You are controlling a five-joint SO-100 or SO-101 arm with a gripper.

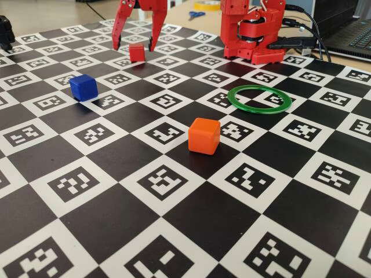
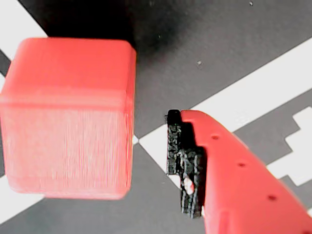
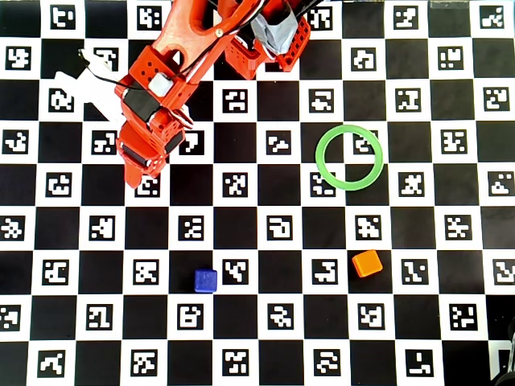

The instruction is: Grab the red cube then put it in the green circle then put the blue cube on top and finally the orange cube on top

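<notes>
- The hand (image 1: 135, 47) hangs with its fingers spread wide on either side of the red cube (image 1: 137, 52), not gripping it.
- The red cube sits on the checkered desk (image 1: 191, 231), far from the green circle (image 1: 255, 98).
- The blue cube (image 1: 83, 87) and the orange cube (image 1: 203, 136) stand apart, nearer the fixed camera.

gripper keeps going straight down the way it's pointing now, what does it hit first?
Most likely the red cube: the gripper hangs open, its fingers straddling the cube. How much gap remains above the board is unclear.
</notes>
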